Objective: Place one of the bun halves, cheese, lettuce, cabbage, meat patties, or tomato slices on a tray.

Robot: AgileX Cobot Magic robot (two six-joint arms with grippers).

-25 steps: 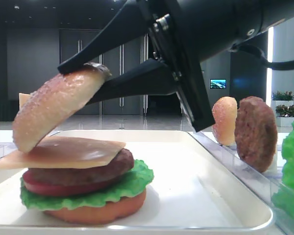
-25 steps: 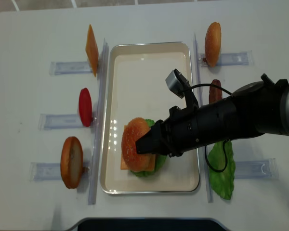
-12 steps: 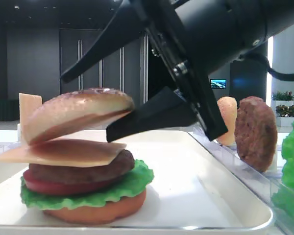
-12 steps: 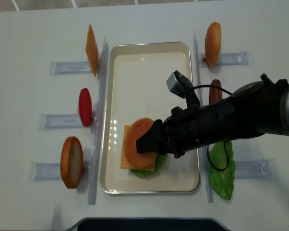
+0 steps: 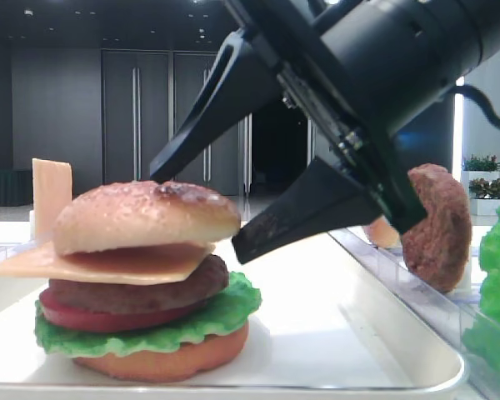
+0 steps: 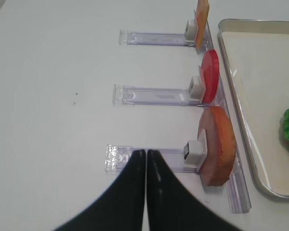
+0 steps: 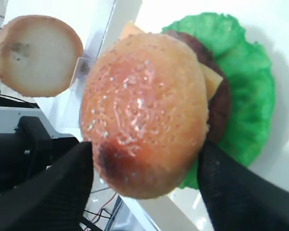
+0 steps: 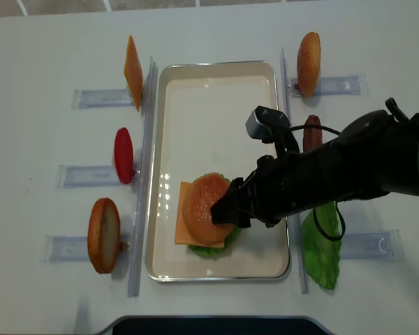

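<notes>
I see the stack in the lower half of the tray (image 8: 216,77), close to its bottom rim, with the upper half bare. My right claw (image 5: 202,200) is spread wide around the bun top (image 5: 146,215), which lies on the cheese (image 5: 108,262), patty (image 5: 137,293), tomato (image 5: 83,319) and lettuce (image 5: 208,321); contact I cannot tell. My left claw (image 6: 145,156), low in its wrist view, is pinched together over bare bench (image 6: 53,96).
</notes>
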